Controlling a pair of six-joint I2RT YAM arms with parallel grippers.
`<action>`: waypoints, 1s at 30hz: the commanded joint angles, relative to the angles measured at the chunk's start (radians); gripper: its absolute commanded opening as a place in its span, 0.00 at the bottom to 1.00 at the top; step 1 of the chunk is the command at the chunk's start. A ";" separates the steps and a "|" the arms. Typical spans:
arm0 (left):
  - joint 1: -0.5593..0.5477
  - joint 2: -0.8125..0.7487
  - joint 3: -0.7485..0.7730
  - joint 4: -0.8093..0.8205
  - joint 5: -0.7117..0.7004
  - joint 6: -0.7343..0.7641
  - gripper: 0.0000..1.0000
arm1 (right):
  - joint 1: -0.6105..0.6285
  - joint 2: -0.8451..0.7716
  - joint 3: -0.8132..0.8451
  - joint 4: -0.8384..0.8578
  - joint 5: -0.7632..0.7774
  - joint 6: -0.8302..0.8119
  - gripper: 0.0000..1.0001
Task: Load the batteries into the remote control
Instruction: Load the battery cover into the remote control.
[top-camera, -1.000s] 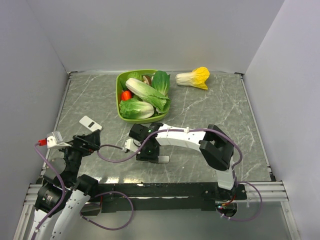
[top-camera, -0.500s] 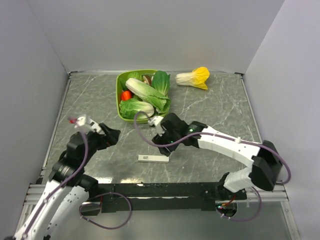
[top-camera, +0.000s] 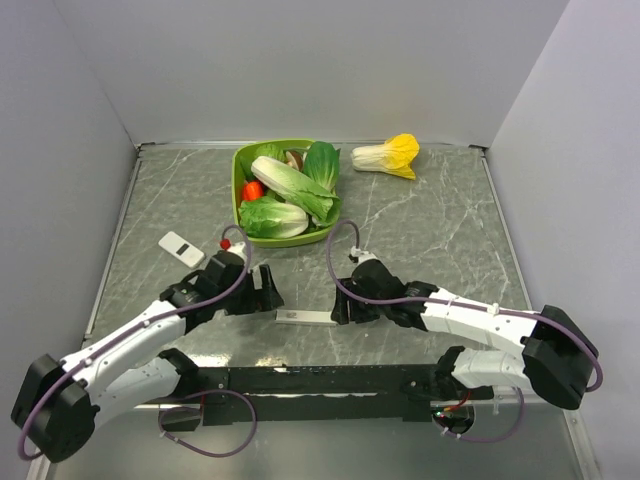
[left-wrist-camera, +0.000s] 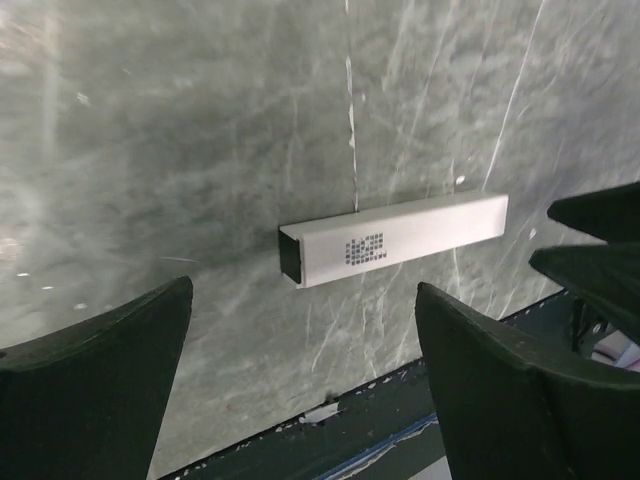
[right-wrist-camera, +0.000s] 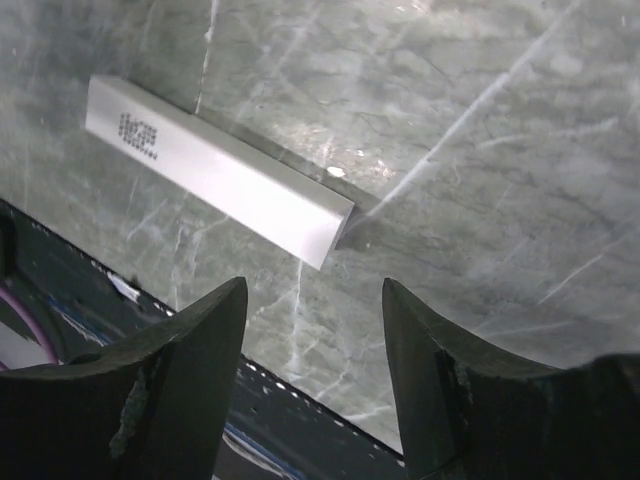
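A slim white bar-shaped box lies flat near the table's front edge. It also shows in the left wrist view, with a dark open left end, and in the right wrist view. My left gripper is open and empty, just left of the bar's left end. My right gripper is open and empty at the bar's right end. Neither touches the bar. No batteries are in view.
A green bowl of leafy vegetables and a red tomato stands at the back centre. A yellow-tipped cabbage lies to its right. The remote control, a small white rectangular piece, lies at the left. The dark table edge runs just below the bar.
My left arm has swung in from the far left to the bar's left end. My right gripper has shifted to the bar's right end. The white piece at the left is now uncovered.
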 joint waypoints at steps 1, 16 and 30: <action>-0.054 0.046 -0.031 0.097 0.000 -0.055 0.94 | -0.004 -0.042 -0.046 0.167 0.034 0.144 0.62; -0.102 0.207 -0.067 0.223 0.019 -0.067 0.66 | -0.003 0.035 -0.089 0.245 0.023 0.181 0.54; -0.111 0.272 -0.087 0.260 0.031 -0.065 0.46 | -0.003 0.075 -0.102 0.255 0.034 0.187 0.49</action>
